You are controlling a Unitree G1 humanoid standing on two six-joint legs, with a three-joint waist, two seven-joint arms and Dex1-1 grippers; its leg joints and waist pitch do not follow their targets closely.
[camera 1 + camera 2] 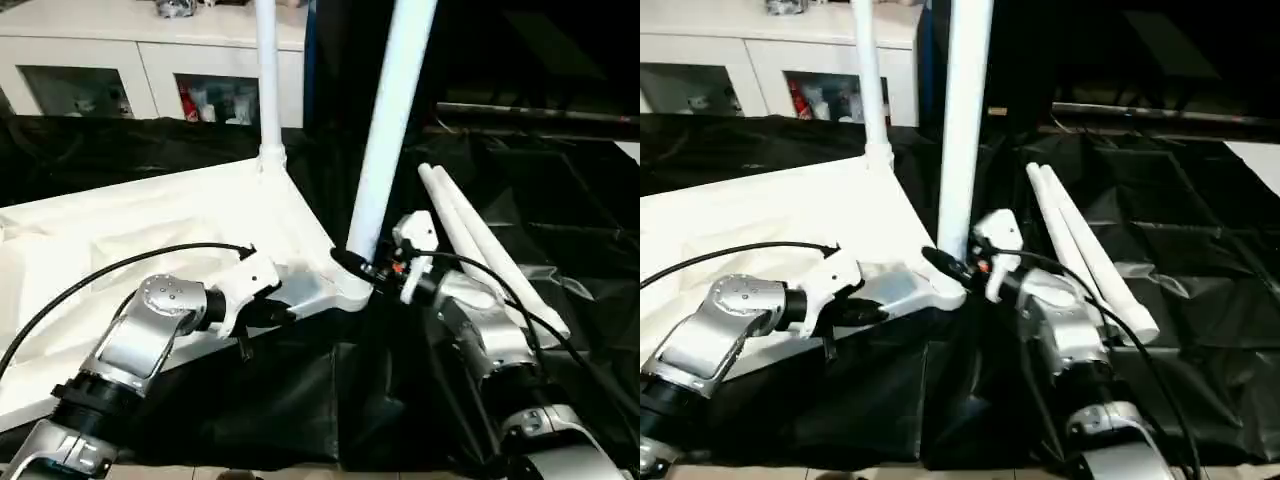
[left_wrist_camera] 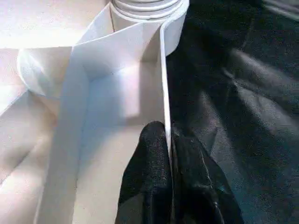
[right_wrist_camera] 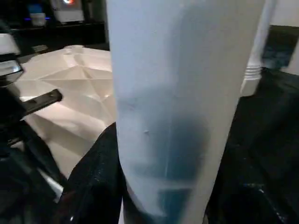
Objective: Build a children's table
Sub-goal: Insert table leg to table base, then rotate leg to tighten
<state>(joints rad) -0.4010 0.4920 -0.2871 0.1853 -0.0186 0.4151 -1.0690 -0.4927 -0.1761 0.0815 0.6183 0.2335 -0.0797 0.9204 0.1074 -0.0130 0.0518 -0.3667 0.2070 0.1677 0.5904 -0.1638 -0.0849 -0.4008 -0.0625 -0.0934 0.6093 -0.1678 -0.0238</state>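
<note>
The white table top (image 1: 150,225) lies upside down on the black cloth, ribbed underside up. One white leg (image 1: 268,80) stands upright in its far corner socket. A second leg (image 1: 392,120) leans in the near right corner socket (image 1: 345,290). My right gripper (image 1: 362,266) is shut on this leg near its base; the leg (image 3: 182,107) looms between the black fingers (image 3: 96,172). My left gripper (image 1: 275,312) is shut on the top's side rim (image 2: 164,93), one finger (image 2: 147,163) on each side of the thin wall. Two spare legs (image 1: 480,245) lie on the cloth at the right.
A white cabinet (image 1: 150,70) with glass doors stands behind the work area. Black cloth (image 1: 560,200) covers the surface all around the top. A black cable (image 1: 100,270) loops over my left forearm.
</note>
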